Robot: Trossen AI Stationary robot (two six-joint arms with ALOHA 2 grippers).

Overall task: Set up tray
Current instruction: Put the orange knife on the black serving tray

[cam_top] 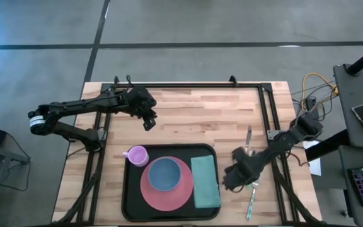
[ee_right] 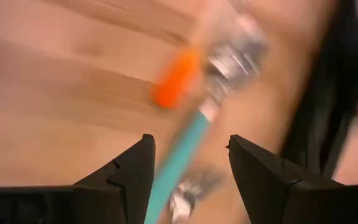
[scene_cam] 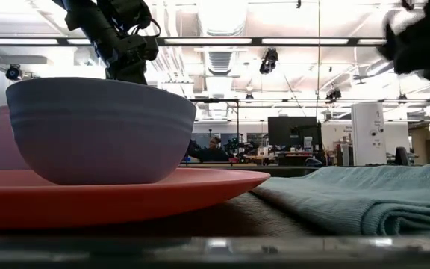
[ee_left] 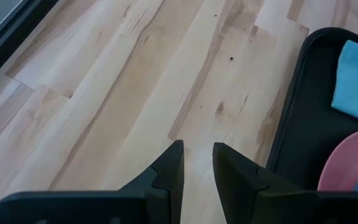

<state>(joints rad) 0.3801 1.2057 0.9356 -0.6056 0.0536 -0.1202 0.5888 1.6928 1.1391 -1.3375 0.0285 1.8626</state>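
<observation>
my right pincer (cam_top: 237,180) hangs open just right of the tray (cam_top: 131,202), its fingers (ee_right: 132,171) spread either side of a teal-handled utensil (ee_right: 179,155) lying on the bench (cam_top: 194,120). the tray sits at the bench's near edge, carrying a pink plate (cam_top: 153,192), a blue bowl (cam_top: 164,173), a pink cup (cam_top: 136,155) and a folded green cloth (cam_top: 205,181). my left pincer (ee_left: 196,165), narrowly parted and empty, hovers over bare wood beyond the tray.

Even overhead light; blurred right wrist view.
</observation>
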